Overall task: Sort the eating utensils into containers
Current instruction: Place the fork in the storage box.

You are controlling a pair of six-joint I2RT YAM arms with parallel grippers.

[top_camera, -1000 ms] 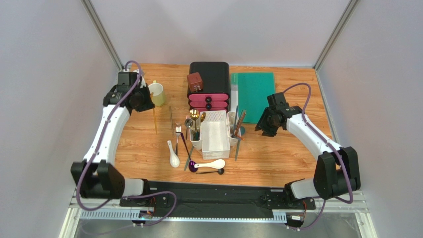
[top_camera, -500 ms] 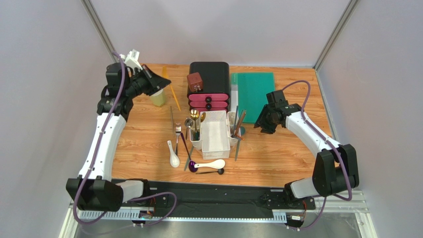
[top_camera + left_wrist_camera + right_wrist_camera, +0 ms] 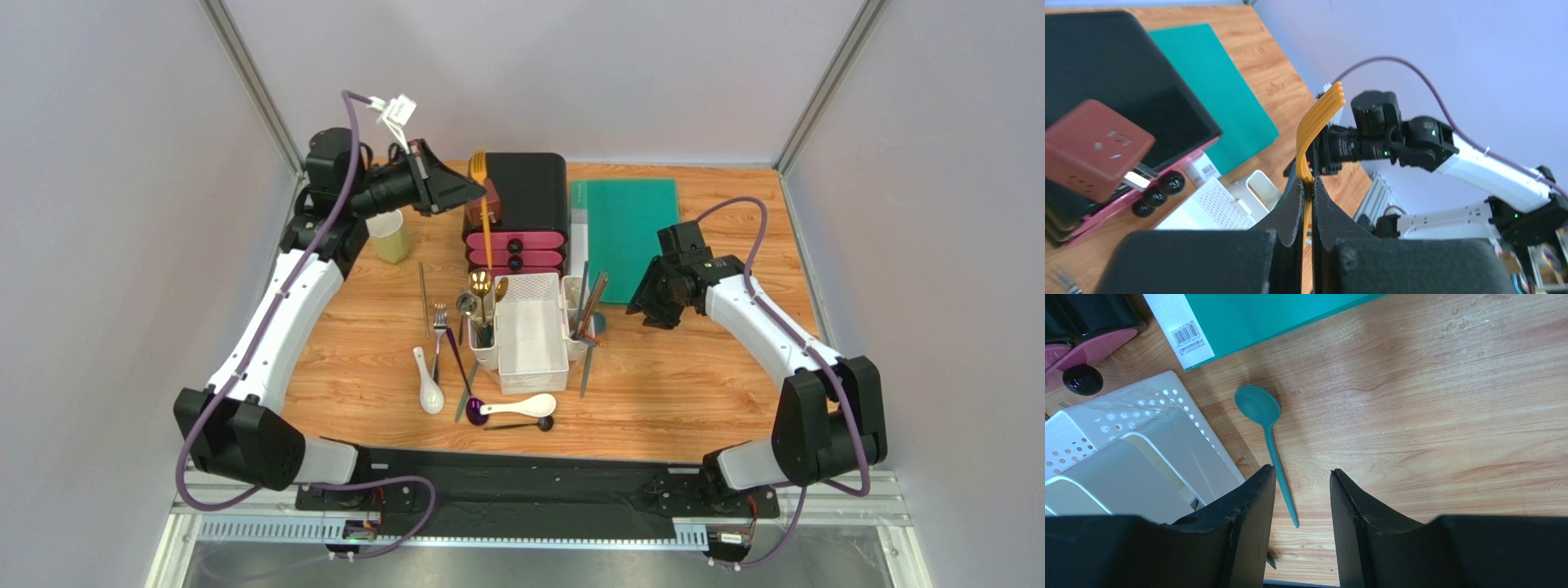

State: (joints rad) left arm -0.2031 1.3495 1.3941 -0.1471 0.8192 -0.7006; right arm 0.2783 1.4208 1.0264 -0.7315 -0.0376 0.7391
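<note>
Left gripper (image 3: 1307, 187) clamped shut on thin orange-yellow fork (image 3: 1319, 119), tines up, lifted off the table. Right gripper (image 3: 1303, 478) half open, gripping nothing, above teal plastic spoon (image 3: 1258, 407).

One camera up high, two on the wrists.
High one far off, looking down on the whole table (image 3: 368, 355); left wrist one looking sideways, right wrist one straight down, both close. Seen in all three: white caddy (image 3: 531, 337), green mat (image 3: 626, 233).
</note>
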